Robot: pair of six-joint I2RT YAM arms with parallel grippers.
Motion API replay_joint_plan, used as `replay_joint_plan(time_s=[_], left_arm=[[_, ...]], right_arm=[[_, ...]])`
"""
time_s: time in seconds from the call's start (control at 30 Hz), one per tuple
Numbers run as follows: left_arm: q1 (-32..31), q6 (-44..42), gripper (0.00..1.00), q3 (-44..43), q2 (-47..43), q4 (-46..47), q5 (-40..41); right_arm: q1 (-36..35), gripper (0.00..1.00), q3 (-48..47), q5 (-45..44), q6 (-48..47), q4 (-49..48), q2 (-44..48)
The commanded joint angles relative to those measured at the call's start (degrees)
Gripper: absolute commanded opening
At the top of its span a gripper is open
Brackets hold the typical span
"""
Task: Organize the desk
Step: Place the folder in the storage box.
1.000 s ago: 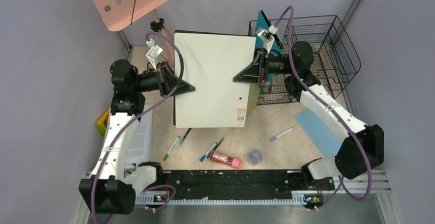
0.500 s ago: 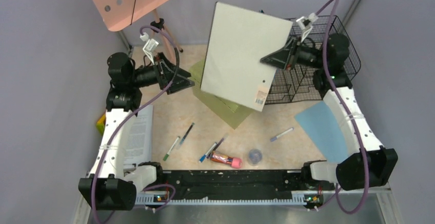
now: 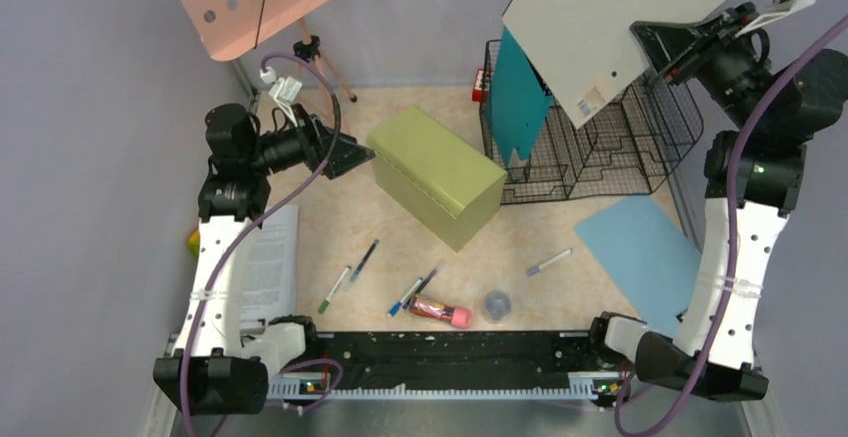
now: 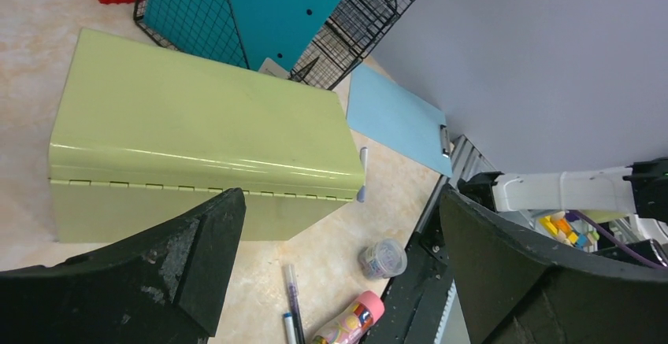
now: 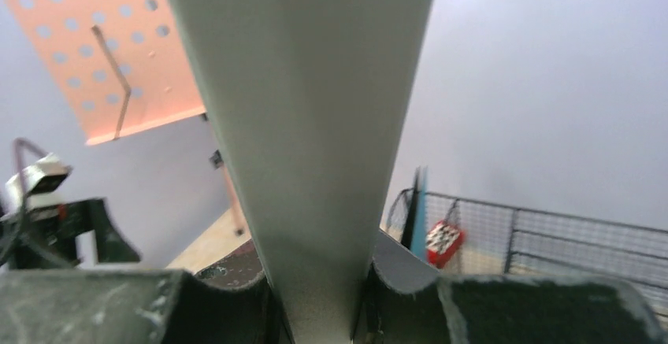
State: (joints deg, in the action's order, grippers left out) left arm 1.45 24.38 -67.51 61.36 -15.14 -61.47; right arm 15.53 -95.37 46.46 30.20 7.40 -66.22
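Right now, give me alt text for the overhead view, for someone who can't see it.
The right gripper holds a white board high over a wire basket; the open left gripper sits beside a green box. Pens lie on the desk.

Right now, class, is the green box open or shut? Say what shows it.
Shut. The green box shows an unbroken top, its seam closed along the hinges; nothing of its inside is visible.
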Motion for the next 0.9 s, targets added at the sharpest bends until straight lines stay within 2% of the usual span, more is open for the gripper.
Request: replay_joint_plan(time_s=[0.0,0.2,0.37,0.87], left_arm=[[0.1,-2.7,0.99,-1.8,-2.3,-0.6,2.8],[0.1,-3.9,0.99,-1.0,-3.0,-0.7,4.2],[0.1,-4.8,0.99,-1.7,-2.5,-1.6,5.8],[0.1,-5.8,0.99,-1.7,-1.0,-2.3,7.2]], right_arm=[[0.1,0.0,-6.0,-13.2,-8.1,5.7,0.3],[0.2,0.0,-6.5,-20.8,-10.8,6.7,-1.4],[-0.7,0.0,-1.3,-24.1,-10.8,3.6,-2.2],[-15.9,0.0,13.3,-38.5,-21.6,-3.8,-4.2]])
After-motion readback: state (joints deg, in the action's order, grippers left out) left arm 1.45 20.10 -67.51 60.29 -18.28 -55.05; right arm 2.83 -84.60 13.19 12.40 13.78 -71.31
